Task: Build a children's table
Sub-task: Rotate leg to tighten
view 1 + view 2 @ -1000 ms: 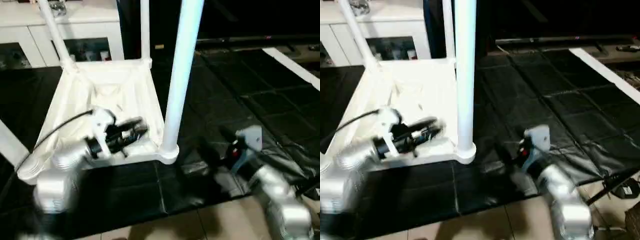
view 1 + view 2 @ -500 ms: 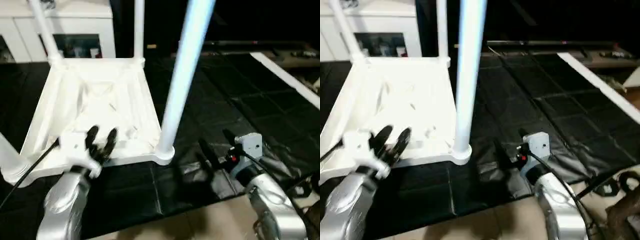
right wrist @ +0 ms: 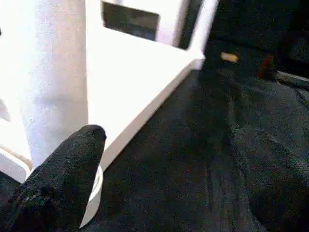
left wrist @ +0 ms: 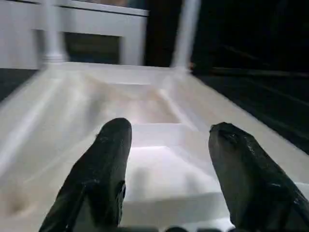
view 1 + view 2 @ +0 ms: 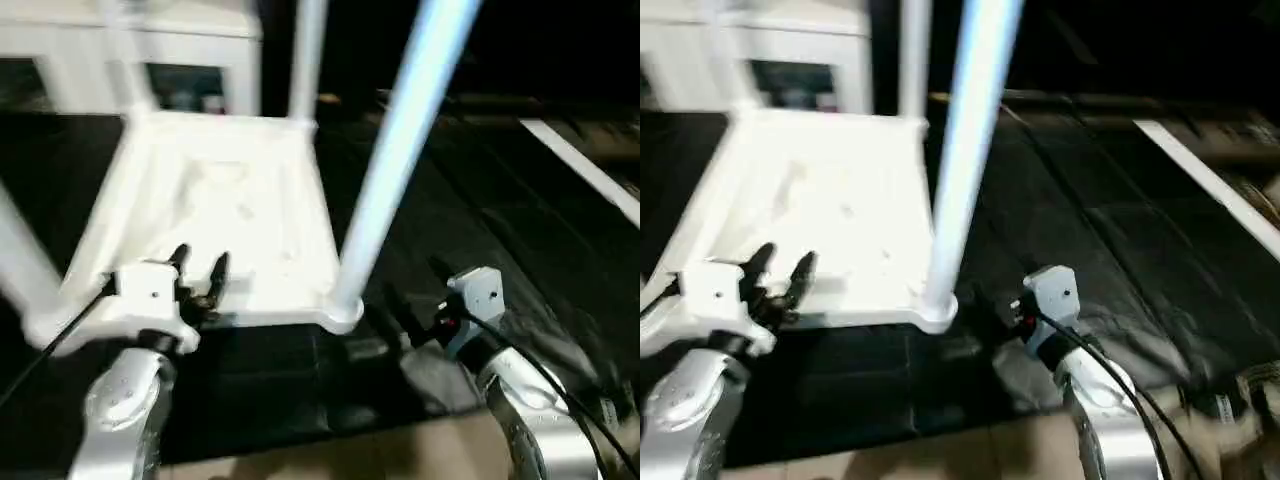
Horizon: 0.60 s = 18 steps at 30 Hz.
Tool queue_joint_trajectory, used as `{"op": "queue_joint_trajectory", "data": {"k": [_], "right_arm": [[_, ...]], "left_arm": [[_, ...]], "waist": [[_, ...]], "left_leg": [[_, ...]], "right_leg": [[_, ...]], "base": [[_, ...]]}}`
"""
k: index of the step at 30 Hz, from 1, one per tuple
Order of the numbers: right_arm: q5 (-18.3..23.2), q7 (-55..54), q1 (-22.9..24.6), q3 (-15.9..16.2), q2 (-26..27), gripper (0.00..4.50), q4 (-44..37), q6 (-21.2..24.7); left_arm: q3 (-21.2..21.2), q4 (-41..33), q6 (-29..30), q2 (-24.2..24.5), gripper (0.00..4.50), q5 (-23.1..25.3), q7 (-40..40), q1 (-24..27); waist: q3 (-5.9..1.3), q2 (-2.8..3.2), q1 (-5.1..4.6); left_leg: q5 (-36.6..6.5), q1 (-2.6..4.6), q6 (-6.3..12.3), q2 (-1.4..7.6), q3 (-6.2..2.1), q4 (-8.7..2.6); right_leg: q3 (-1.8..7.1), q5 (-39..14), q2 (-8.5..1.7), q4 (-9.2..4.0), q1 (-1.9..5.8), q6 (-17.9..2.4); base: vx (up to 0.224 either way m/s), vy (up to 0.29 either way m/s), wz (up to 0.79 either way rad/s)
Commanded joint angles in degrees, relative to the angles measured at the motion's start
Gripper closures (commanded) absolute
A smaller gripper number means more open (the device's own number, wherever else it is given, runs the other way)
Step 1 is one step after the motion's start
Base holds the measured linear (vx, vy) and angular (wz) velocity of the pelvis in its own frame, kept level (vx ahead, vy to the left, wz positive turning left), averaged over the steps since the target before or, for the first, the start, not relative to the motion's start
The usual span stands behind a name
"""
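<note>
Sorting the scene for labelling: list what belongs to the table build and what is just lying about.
Job:
square white plastic table top, upside down
white tapered tube leg standing in the near corner socket
white tube leg at the far corner

Lying about:
white cabinet with glass doors
black floor mat

From my remote station: black floor mat [image 5: 480, 230] carries the upturned white table top [image 5: 220, 220], cabinet [image 5: 130, 50] beyond.

Home; glass-doored white cabinet [image 5: 150, 60], tiled floor [image 5: 330, 462]

White table top [image 5: 225, 215] with upright white legs [image 5: 395, 165] is lying on a black mat [image 5: 480, 230]; silver forearms [image 5: 120, 420] are showing black fingers [image 4: 104, 169]
</note>
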Motion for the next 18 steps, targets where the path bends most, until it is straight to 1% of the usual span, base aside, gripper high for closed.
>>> {"op": "queue_joint_trajectory", "data": {"k": [1,2,3,4,5,6,7,8,9,10,11,12,13,14,15,16,17,18], "right_arm": [[1.8,-1.1,-0.2,-2.8,-0.4,0.00,1.0,-0.7],[2.2,-1.4,-0.3,-3.3,-0.2,0.00,1.2,-0.9],[2.1,-1.9,-0.4,-4.0,-0.1,0.00,1.7,-1.8],[2.1,-2.0,-0.5,-4.1,-0.1,0.00,1.8,-1.9],[2.3,-2.6,-0.6,-4.8,0.1,0.00,2.1,-2.0],[2.6,-2.6,-0.7,-5.1,0.1,0.00,2.2,-2.0],[2.8,-2.5,-0.7,-5.2,0.1,0.00,2.2,-1.9],[3.1,-2.4,-0.7,-5.3,0.2,0.00,2.1,-1.8],[3.4,-2.1,-0.5,-5.4,0.2,0.00,2.0,-2.1],[3.6,-1.5,-0.2,-5.3,0.1,0.00,2.0,-3.3],[3.3,-1.4,0.0,-5.1,-0.1,0.00,2.0,-3.8],[3.3,-1.4,0.0,-5.1,-0.1,0.00,2.0,-3.8],[3.4,-1.0,0.2,-5.0,-0.4,0.00,2.2,-3.8],[3.6,-0.9,0.3,-5.3,-0.4,0.00,3.0,-4.8],[3.3,-0.7,0.3,-5.5,-0.5,0.00,3.4,-6.3],[3.3,-0.6,0.3,-5.5,-0.6,0.00,3.5,-6.5],[4.3,0.4,0.3,-6.1,-0.7,0.00,3.7,-6.7],[4.6,0.7,0.2,-6.1,-0.8,0.00,3.7,-6.5]], "left_arm": [[-1.1,-0.8,2.0,-1.0,1.61,-1.0,0.2,0.2],[-1.1,-0.6,2.5,-0.8,1.61,-0.8,0.5,0.3],[-1.1,-0.3,2.6,-0.7,1.61,-0.6,0.9,0.4],[-1.1,-0.3,2.5,-0.7,1.61,-0.6,1.0,0.5],[-0.9,-0.2,2.1,-1.0,1.61,-0.9,1.2,0.6],[-0.7,-0.3,1.2,-0.9,1.61,-0.4,1.9,0.7],[-0.6,-0.2,0.8,-0.8,1.61,-0.5,2.0,0.8],[-0.5,-0.2,1.0,-0.7,1.61,-0.6,2.1,0.8],[-0.3,-0.2,0.7,-0.7,1.61,-0.7,2.2,0.8],[0.4,-0.2,-0.4,-1.1,1.61,-1.4,2.2,0.8],[0.7,-0.3,-0.9,-1.2,1.61,-1.8,2.1,0.9],[0.7,-0.3,-0.9,-1.3,1.61,-1.8,2.1,0.9],[0.9,-0.5,-1.3,-1.3,1.61,-2.0,2.0,1.1],[1.1,-0.5,-1.5,-0.9,1.42,-1.7,2.1,1.6],[1.3,-0.3,-1.6,-0.8,1.42,-1.4,2.5,1.9],[1.3,-0.3,-1.6,-0.8,1.32,-1.4,2.6,2.0],[1.8,0.4,-2.0,-0.5,1.26,-0.5,3.8,2.5],[1.8,0.5,-2.2,-0.5,1.23,-0.3,4.0,2.5]], "waist": [[-1.39,0.65,0.26],[-1.74,-0.07,0.36],[-1.44,-1.95,2.95],[-1.06,-2.28,4.40],[-1.62,-2.60,5.73],[-1.74,-2.15,7.17],[-2.52,-1.84,8.01],[-2.45,-1.86,8.12],[-1.79,-1.43,8.22],[-1.69,-1.14,8.09],[-1.86,-0.52,7.99],[-1.85,1.17,7.43],[-2.78,1.75,6.23],[-2.78,1.94,6.10],[-2.18,1.65,5.61],[-1.19,0.94,5.19],[-0.85,0.82,5.28],[-0.87,0.53,5.31]], "left_leg": [[-19.5,-2.06,12.50,-0.27,-2.09,-6.23],[-17.2,0.83,9.39,-0.61,2.11,-1.42],[-10.3,0.45,7.40,-3.68,8.64,7.70],[-5.5,-1.33,5.56,-1.68,8.49,5.00],[-5.7,-1.76,6.02,-1.20,8.17,4.31],[-8.0,-0.29,8.40,-0.11,7.70,3.54],[-8.6,-0.93,9.46,0.16,6.27,4.80],[-7.5,-1.32,9.38,0.19,5.67,5.10],[-4.1,-1.01,8.22,-0.08,5.54,4.34],[0.7,0.14,8.16,-0.97,6.62,1.71],[2.6,1.06,8.63,-0.58,7.17,-0.10],[0.6,3.10,10.44,3.61,6.81,-2.82],[-5.2,4.50,11.87,9.89,4.39,-4.73],[-8.0,4.30,12.34,10.79,4.31,-5.28],[-14.4,3.84,10.46,9.41,6.28,-5.53],[-19.7,3.23,6.57,5.79,8.48,-4.90],[-21.1,3.55,5.02,4.49,9.05,-4.41],[-19.4,4.16,3.78,3.43,9.50,-3.61]], "right_leg": [[4.39,-11.9,-4.90,-5.84,2.08,-13.9],[5.87,-17.8,-6.19,-10.00,-0.02,-14.4],[7.20,-30.7,-8.61,-12.93,0.58,-5.5],[10.14,-37.6,-10.23,-12.12,2.47,8.8],[11.67,-36.9,-10.95,-11.25,3.81,15.0],[14.24,-34.3,-12.72,-10.94,2.99,18.0],[16.34,-26.2,-15.30,-10.34,4.94,13.2],[16.06,-20.9,-15.38,-10.08,5.27,10.0],[13.46,-12.5,-13.35,-9.93,4.82,4.3],[9.56,-7.8,-8.46,-9.72,3.97,1.9],[7.93,-7.3,-6.34,-9.63,3.39,2.0],[5.56,-7.8,-4.02,-9.19,1.53,3.6],[5.57,-5.0,-5.34,-6.75,1.83,4.1],[5.94,-3.1,-6.23,-6.11,1.81,3.2],[6.79,-3.5,-7.50,-6.96,1.64,1.5],[7.01,-14.0,-8.48,-9.24,2.03,1.7],[6.52,-23.1,-8.39,-10.36,1.85,3.6],[6.32,-34.1,-8.69,-12.22,1.73,7.9]], "base": [[-0.019,-0.216,0.73],[-0.059,-0.207,0.45],[-0.059,-0.207,0.45],[-0.025,-0.188,0.03],[-0.001,-0.164,0.07],[-0.001,-0.164,0.07],[-0.006,-0.119,0.22],[-0.011,-0.087,0.08],[-0.011,-0.087,0.08],[0.000,0.000,0.00],[0.000,0.000,0.00],[0.000,0.000,0.00],[-0.022,0.058,0.15],[-0.025,0.063,0.09],[-0.025,0.063,0.09],[-0.044,0.059,0.05],[-0.033,0.055,-0.01],[-0.033,0.055,-0.01]]}}
